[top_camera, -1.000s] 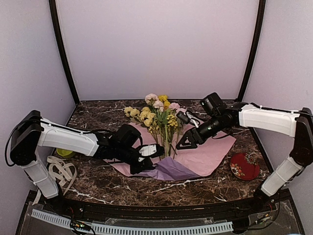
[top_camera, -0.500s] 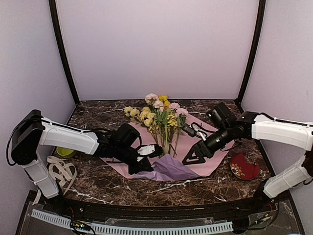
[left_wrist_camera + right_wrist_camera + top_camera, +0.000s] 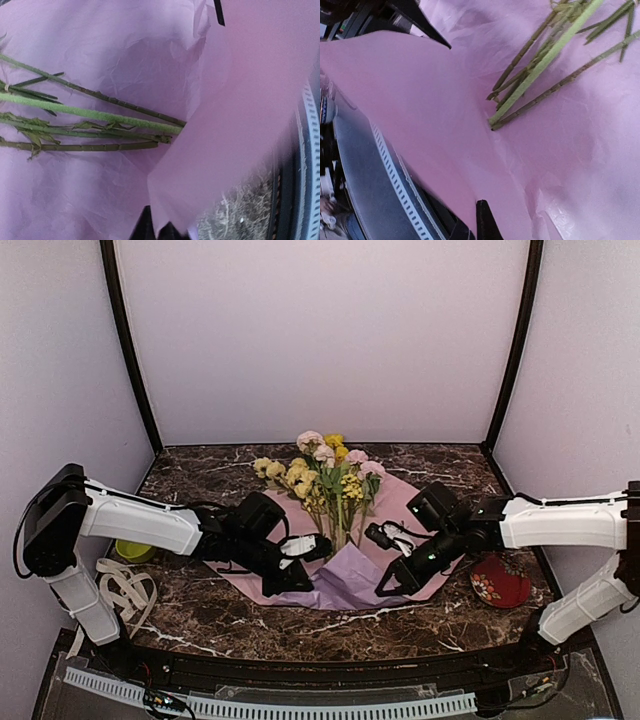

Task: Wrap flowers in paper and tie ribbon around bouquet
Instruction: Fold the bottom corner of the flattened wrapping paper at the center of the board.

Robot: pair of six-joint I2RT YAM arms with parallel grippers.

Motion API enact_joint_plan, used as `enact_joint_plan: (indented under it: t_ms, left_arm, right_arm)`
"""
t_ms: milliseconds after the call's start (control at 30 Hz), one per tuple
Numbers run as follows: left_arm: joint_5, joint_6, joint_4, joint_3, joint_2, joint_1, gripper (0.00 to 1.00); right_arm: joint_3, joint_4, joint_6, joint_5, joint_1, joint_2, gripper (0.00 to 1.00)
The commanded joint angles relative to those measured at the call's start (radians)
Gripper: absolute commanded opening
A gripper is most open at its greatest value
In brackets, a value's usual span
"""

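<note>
Right end effector (image 3: pixel 385 586) is closed on the paper (image 3: pixel 396 502), just right of the flowers (image 3: pixel 325 480). Their stems point toward you; fold leftward

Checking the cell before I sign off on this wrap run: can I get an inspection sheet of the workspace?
Surface: dark marble-pattern tabletop.
Job's things: lilac-purple paper sheet lies under the pale yellow, bright yellow and pink flowers, its near edge folded up by the stem ends. The cream fabric ribbon lies loose at the far left, untied.
Clutter: red patterned round dish right of the paper; yellow-green object partly hidden behind the left arm.
Grippers: left gripper and right gripper are both shut on the paper's near edge.
Cables: black cable loop at the right wrist.
Surroundings: pale lilac walls, black corner posts, white ribbed duct along the near edge.
</note>
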Motion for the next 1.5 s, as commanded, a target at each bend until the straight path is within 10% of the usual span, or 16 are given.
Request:
enact_joint_plan:
  t_ms: [0,133,1100,1467]
  left_arm:
    - [0.048,-0.051,-0.016,-0.014,-0.033,0.009,0.24]
    - [0.014,-0.129,0.009,-0.074,-0.066,0.009,0.40]
    - [-0.466,-0.349,-0.197,-0.123,-0.398,-0.088,0.43]
    - [-0.488,-0.278,0.147,-0.104,-0.301,-0.231,0.42]
  right_arm:
    - [0.010,0.065,0.034,0.101,-0.002,0.004,0.00]
    - [0.039,0.068,0.023,0.102,-0.009,0.057,0.00]
    - [0.093,0.133,-0.001,0.145,-0.092,0.174,0.00]
    - [0.120,0.146,0.036,0.118,-0.114,0.257,0.00]
